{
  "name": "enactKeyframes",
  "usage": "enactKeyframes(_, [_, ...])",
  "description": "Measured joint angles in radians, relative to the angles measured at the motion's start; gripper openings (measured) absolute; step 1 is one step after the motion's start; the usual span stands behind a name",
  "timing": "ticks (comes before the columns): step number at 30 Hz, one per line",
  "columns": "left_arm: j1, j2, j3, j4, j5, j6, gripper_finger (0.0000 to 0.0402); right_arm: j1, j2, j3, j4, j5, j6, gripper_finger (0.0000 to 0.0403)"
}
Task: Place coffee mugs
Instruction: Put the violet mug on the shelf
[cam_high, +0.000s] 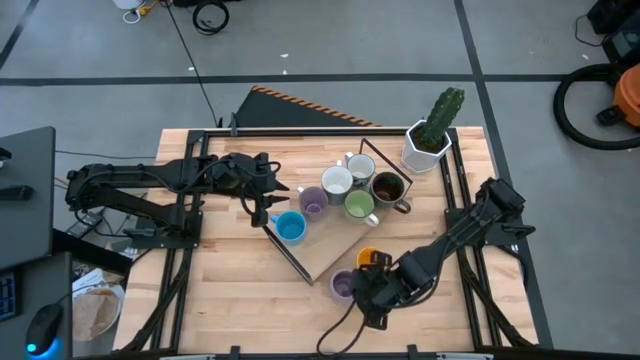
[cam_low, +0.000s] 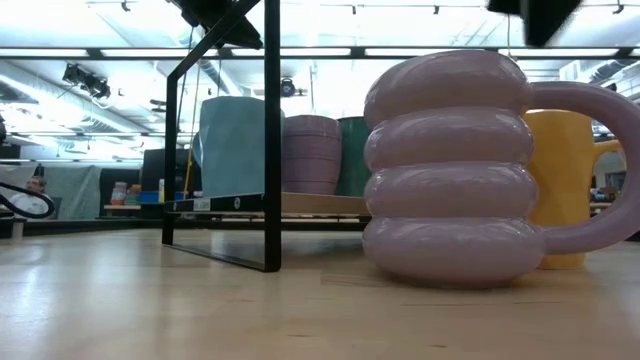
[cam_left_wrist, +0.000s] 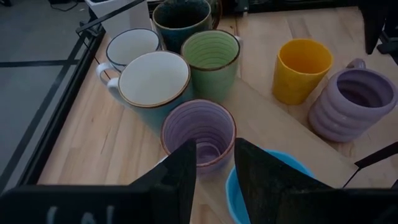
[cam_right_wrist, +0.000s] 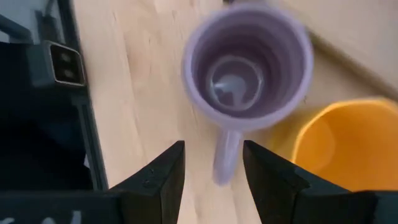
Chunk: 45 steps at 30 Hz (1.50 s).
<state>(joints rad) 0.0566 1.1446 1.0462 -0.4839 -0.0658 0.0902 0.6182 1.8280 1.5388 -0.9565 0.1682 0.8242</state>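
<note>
So the right tool hangs over the ribbed lavender mug, fingers spread with the mug's handle sitting in the gap, nothing gripped yet. That mug stands on the bare wooden worktop, touching or just beside the orange-yellow mug, both off the thin plywood board where the other mugs are bunched. I'd say drop straight down and pinch the handle squarely, watching the orange one doesn't get nudged.

The left tool is also unclenched, parked over the grooved purple mug and bright blue mug.

The right wrist view is smeared, so finger height above the handle is hard to judge. The blue mug is mostly cut off.
</note>
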Motion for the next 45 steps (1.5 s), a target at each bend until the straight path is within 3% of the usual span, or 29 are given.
enactKeyframes(6, [0.0, 0.0, 0.0, -0.007, 0.0, 0.0, 0.0117, 0.024, 0.016, -0.053, 0.013, 0.063, 0.088, 0.0168])
enactKeyframes(18, [-0.016, 0.0, 0.0, -0.008, 0.0, -0.001, 0.0117, 0.02, 0.02, -0.154, 0.132, 0.048, 0.095, 0.0164])
enactKeyframes(28, [-0.015, 0.0, 0.0, -0.023, 0.0, -0.008, 0.0117, 0.001, 0.02, -0.245, 0.257, 0.023, 0.1, 0.0088])
enactKeyframes(31, [-0.015, 0.0, 0.0, -0.027, 0.0, -0.008, 0.0117, 0.001, 0.02, -0.246, 0.259, 0.02, 0.1, 0.0054])
enactKeyframes(45, [-0.015, 0.0, 0.0, -0.031, 0.0, -0.01, 0.0117, 0.016, -0.007, -0.145, 0.157, 0.03, 0.085, 0.0053])
